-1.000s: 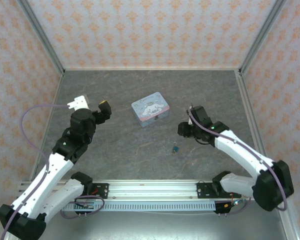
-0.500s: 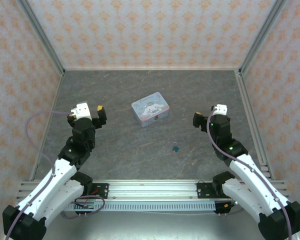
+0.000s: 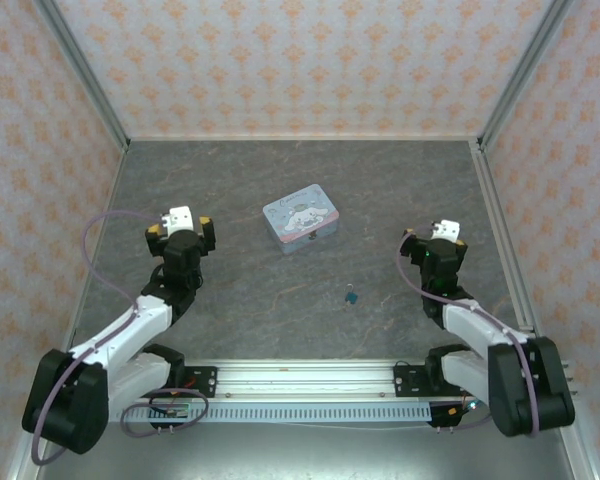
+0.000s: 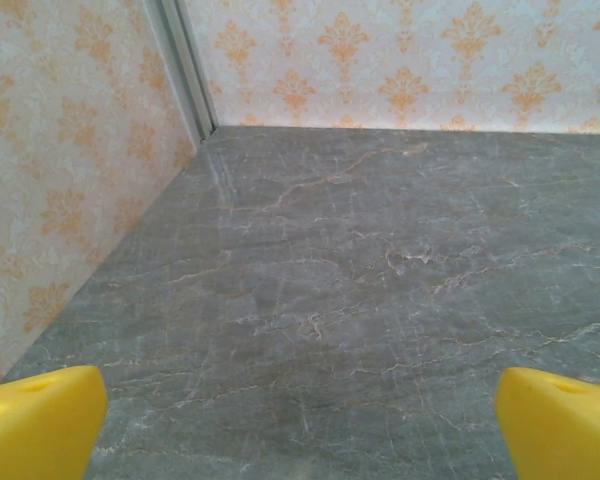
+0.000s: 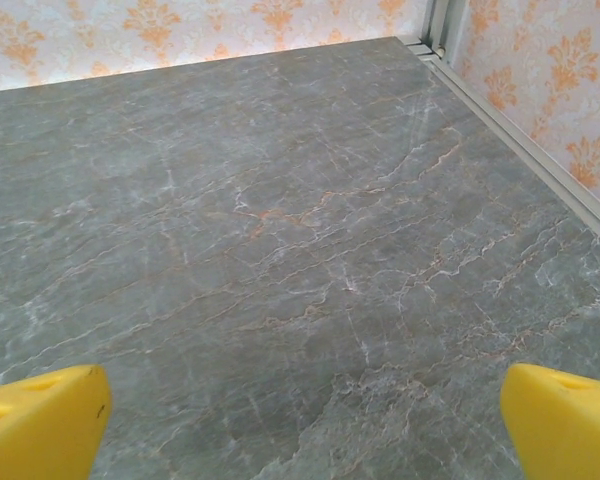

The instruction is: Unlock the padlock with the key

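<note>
The tiny teal-blue padlock (image 3: 351,297) lies alone on the grey marble-look table, front of centre; I cannot make out a separate key beside it. My left gripper (image 3: 181,227) is pulled back at the left, far from the lock, and stands open. In the left wrist view its yellow fingertips (image 4: 38,420) sit wide apart over bare table, the left gripper (image 4: 300,430) empty. My right gripper (image 3: 432,243) rests to the right of the lock, well clear of it. Its yellow fingertips (image 5: 40,420) are spread too, the right gripper (image 5: 302,425) holding nothing.
A pale blue cartoon-printed tin (image 3: 300,222) sits behind the padlock, near the middle of the table. Patterned walls with metal corner posts (image 3: 85,70) enclose the space on three sides. An aluminium rail (image 3: 300,378) with the arm bases runs along the near edge.
Both arms folded back toward their bases. The right gripper left its spot near the padlock and swung right; the left gripper drew back slightly. The padlock stayed put.
</note>
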Robot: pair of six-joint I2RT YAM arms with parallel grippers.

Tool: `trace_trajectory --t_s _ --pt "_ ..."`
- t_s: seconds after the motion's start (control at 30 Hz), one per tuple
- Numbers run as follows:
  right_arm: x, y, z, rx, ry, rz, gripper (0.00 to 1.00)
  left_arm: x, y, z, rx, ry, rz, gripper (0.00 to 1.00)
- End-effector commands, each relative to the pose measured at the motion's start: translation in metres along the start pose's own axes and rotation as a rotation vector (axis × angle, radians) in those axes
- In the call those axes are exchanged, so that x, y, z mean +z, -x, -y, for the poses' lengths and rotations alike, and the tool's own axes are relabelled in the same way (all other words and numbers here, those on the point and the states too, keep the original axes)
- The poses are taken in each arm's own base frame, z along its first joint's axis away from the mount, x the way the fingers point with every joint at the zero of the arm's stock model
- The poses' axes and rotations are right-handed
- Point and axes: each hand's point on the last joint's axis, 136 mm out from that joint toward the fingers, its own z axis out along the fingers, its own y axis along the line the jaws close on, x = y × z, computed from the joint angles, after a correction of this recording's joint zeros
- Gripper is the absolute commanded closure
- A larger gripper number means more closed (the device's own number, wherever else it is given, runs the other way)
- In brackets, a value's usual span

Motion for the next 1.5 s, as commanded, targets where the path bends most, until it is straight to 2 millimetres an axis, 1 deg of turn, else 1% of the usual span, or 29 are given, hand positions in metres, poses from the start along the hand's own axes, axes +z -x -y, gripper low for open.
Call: trace_trajectory --t_s 0.0,0.2,0.33,0.43,0.47,0.53,0.6,0.67,0.7,0.73,0.77,1.47 --pt "0.005 0.037 -0.010 0.025 0.071 0.164 0.01 0.009 0.010 0.002 -0.022 -0.014 0.068 0.00" --pt "0.028 0.018 -0.016 -0.003 0.119 0.115 0.01 0.029 -0.007 0.014 0.036 -0.052 0.049 0.00" --pt "0.041 0.004 -0.016 0.000 0.121 0.089 0.01 0.037 -0.021 0.025 0.051 -0.120 0.030 0.00" --pt "0.050 0.000 -0.018 -0.006 0.120 0.059 0.01 0.041 -0.035 0.030 0.054 -0.155 0.023 0.00" --pt "0.053 -0.003 -0.018 -0.010 0.117 0.023 0.01 0.042 -0.037 0.032 0.058 -0.165 0.026 0.00" --pt "0.062 -0.002 -0.020 -0.015 0.114 -0.008 0.01 0.047 -0.041 0.035 0.066 -0.166 0.017 0.00" --pt "0.069 -0.001 -0.008 0.046 0.091 -0.039 0.01 0.055 -0.043 0.033 0.046 -0.175 -0.024 0.00" --pt "0.069 0.000 -0.004 0.063 0.086 -0.038 0.01 0.068 -0.050 0.033 0.028 -0.177 -0.062 0.00" --pt "0.069 0.000 -0.004 0.065 0.086 -0.038 0.01 0.075 -0.052 0.029 0.000 -0.176 -0.080 0.00" --pt "0.070 0.000 -0.004 0.064 0.086 -0.039 0.01 0.078 -0.054 0.024 -0.025 -0.184 -0.118 0.00" --pt "0.069 -0.001 -0.004 0.063 0.086 -0.040 0.01 0.078 -0.053 0.024 -0.030 -0.185 -0.092 0.00" --pt "0.070 0.000 -0.005 0.048 0.070 -0.040 0.01 0.077 -0.053 0.026 -0.018 -0.186 -0.104 0.00"
